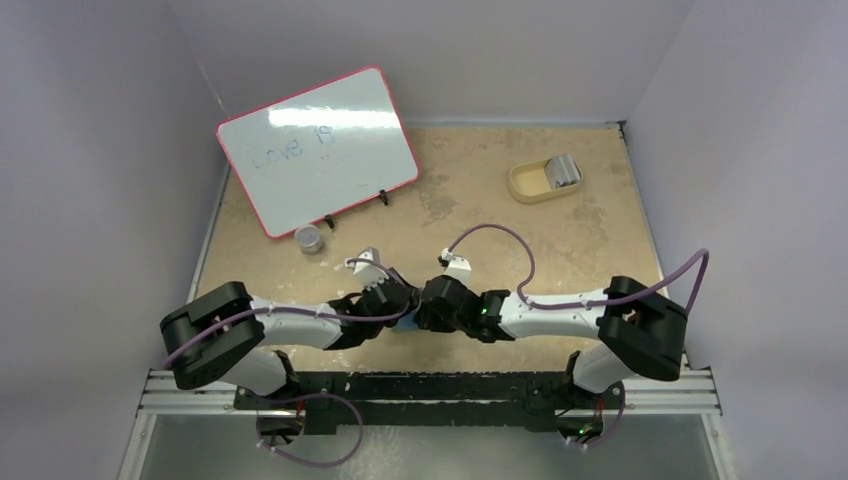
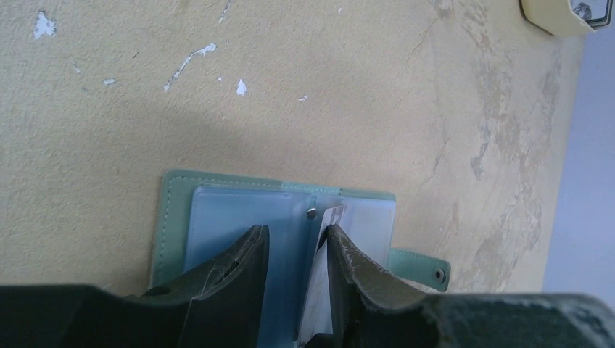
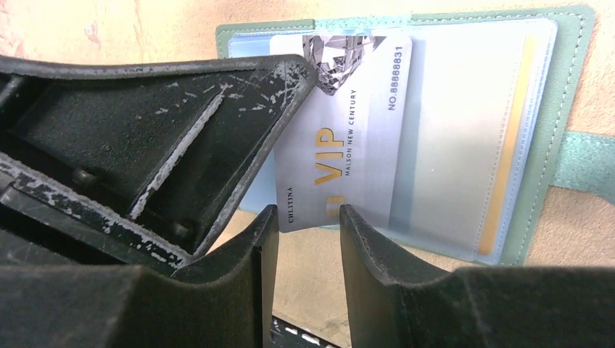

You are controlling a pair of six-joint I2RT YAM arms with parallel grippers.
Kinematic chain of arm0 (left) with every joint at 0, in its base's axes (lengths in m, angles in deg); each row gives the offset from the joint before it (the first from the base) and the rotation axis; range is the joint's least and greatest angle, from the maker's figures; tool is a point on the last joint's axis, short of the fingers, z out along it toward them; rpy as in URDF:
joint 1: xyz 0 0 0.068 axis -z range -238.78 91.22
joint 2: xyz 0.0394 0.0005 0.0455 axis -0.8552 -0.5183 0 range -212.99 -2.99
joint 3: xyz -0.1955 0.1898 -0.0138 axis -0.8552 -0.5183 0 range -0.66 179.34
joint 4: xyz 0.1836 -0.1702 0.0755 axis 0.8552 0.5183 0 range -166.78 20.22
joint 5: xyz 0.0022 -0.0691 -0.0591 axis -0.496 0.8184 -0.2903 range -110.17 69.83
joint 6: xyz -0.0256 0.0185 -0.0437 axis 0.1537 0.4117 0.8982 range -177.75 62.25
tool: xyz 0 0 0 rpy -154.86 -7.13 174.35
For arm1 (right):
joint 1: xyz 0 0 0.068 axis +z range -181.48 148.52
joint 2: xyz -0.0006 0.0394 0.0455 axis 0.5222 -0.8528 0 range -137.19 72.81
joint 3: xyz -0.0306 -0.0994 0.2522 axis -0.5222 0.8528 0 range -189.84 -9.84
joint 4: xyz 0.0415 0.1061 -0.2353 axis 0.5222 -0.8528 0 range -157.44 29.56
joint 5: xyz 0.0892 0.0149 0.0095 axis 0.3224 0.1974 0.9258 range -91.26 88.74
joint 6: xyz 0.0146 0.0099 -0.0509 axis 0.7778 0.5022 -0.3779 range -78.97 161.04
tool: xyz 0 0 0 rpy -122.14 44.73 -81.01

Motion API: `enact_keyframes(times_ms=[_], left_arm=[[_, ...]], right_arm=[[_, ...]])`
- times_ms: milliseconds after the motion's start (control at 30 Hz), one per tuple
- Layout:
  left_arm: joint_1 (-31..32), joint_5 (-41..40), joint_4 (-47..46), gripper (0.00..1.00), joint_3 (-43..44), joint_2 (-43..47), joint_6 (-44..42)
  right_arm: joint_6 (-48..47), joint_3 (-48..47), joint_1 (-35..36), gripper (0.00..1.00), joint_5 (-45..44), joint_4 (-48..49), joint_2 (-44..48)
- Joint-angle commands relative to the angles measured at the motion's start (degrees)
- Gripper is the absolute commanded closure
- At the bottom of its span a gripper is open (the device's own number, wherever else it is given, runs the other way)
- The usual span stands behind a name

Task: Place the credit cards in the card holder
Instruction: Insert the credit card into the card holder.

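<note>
The card holder [image 2: 171, 217] lies open on the table, grey-green outside with light blue clear pockets; in the top view only a blue sliver [image 1: 405, 326] shows under the two grippers. My left gripper [image 2: 296, 235] is open, its fingertips resting on the pocket pages, with a white printed card [image 2: 335, 216] at its right finger. A silver VIP credit card [image 3: 341, 138] sits partly inside a pocket, its free end between the tips of my partly closed right gripper [image 3: 308, 214]. A gold edge [image 3: 508, 145] shows inside the right pocket. The left gripper's finger [image 3: 181, 138] overlaps the card's left side.
A tan rounded tray [image 1: 528, 185] with a grey item stands at the back right; its corner [image 2: 555, 16] appears in the left wrist view. A red-framed whiteboard [image 1: 318, 150] leans at the back left with a small metal tin [image 1: 311, 238] in front. Both grippers [image 1: 398, 305] [image 1: 428, 305] meet near the front edge.
</note>
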Motion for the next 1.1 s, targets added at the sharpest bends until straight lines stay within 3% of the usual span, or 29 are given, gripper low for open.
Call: enact_keyframes(times_ms=[0,267,533,733,1067], left_arm=[[0.05,-0.44,7.63,0.67,-1.44,2.38,0.29],[0.05,0.64,4.62,0.76,-3.86,3.97,-0.11],[-0.06,4.53,0.40,0.88,-3.17,-0.28,-1.15],[-0.02,5.36,-0.45,0.88,-3.24,-0.40,-1.05],[-0.03,7.89,0.97,0.80,-3.17,0.77,0.69]], right_arm=[[-0.04,0.75,-1.08,0.63,-5.33,-6.71,-2.99],[-0.41,0.46,-1.05,0.64,-4.78,-6.72,-3.36],[-0.10,0.32,-1.05,0.62,-4.48,-7.72,-2.95],[-0.40,0.58,-1.05,0.62,-3.52,-9.50,-1.10],[-7.04,3.78,-4.95,0.56,-2.10,-10.03,12.02]])
